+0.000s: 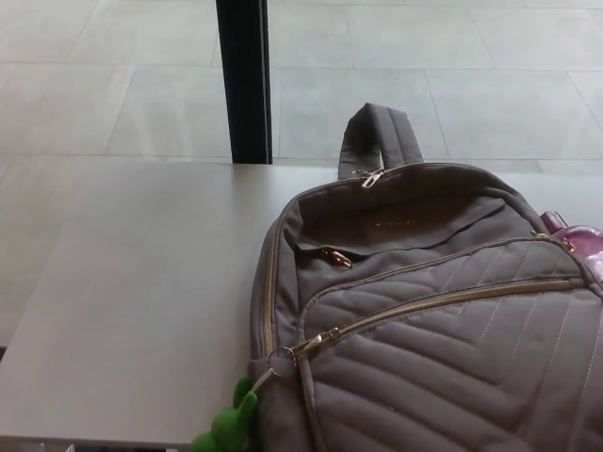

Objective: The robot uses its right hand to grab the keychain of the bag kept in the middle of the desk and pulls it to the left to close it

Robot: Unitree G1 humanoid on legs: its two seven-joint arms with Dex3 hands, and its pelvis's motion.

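A grey-brown quilted backpack (443, 311) lies flat on the pale desk (141, 301), filling the right half of the head view. Its gold front zipper (443, 303) runs from upper right down to a slider (325, 336) at the lower left. A metal ring (281, 362) hangs from that slider, and a green keychain charm (231, 426) dangles off it at the desk's near edge. A smaller upper pocket has a gold pull (334, 256). The carry handle (379, 139) sticks up at the back. Neither of my hands shows.
A pink object (577, 235) peeks out behind the bag's right side. A black vertical post (244, 80) stands beyond the desk's far edge, over a tiled floor (113, 85). Bare desk surface lies to the left of the bag.
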